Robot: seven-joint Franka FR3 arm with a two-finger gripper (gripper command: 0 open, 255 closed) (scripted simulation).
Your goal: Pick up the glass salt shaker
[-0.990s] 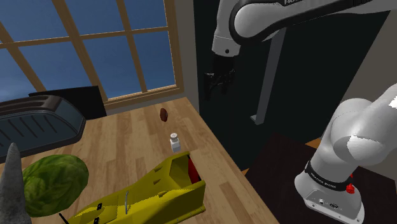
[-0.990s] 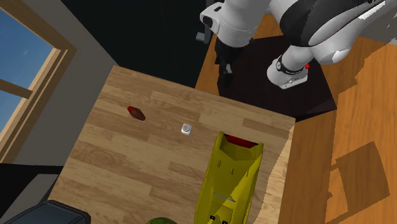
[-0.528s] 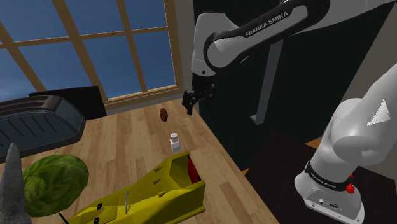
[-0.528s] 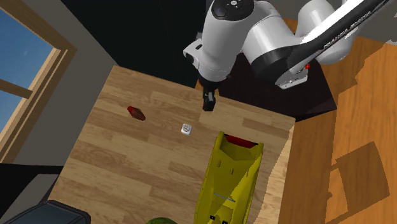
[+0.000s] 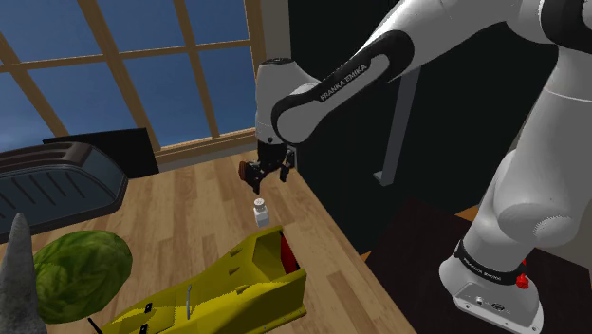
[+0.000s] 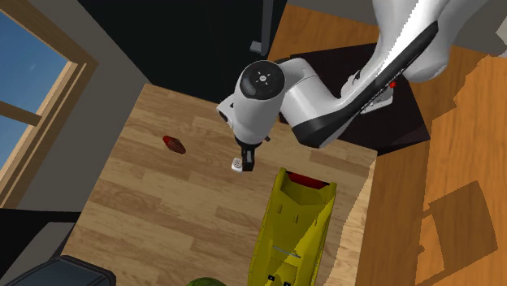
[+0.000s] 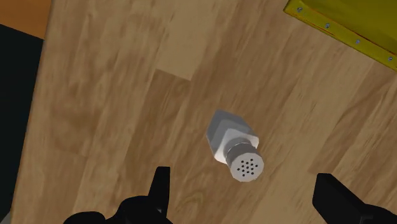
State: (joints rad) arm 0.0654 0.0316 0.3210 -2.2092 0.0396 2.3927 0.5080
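Note:
The salt shaker (image 5: 259, 211) is a small clear jar with a pale perforated cap, standing upright on the wooden table (image 5: 180, 223). In the second exterior view the shaker (image 6: 236, 165) sits just beside the yellow object's red end. My black gripper (image 5: 258, 176) hangs a little above it, fingers pointing down. In the wrist view the shaker (image 7: 234, 147) lies between and beyond the two fingers, slightly toward one side, touched by neither. The gripper (image 7: 245, 188) is open and holds nothing. From above, the gripper (image 6: 246, 159) hovers right next to the shaker.
A long yellow object (image 5: 228, 289) with a red end lies close to the shaker. A small dark red item (image 6: 174, 145) rests farther along the table. A green melon (image 5: 81, 270), a black appliance (image 5: 57, 185) and a grey pointed thing (image 5: 19, 285) occupy the shoulder view's left.
The arm has swung from beyond the table edge to over the table and come down, bringing the gripper to just above the shaker. The shaker has not moved.

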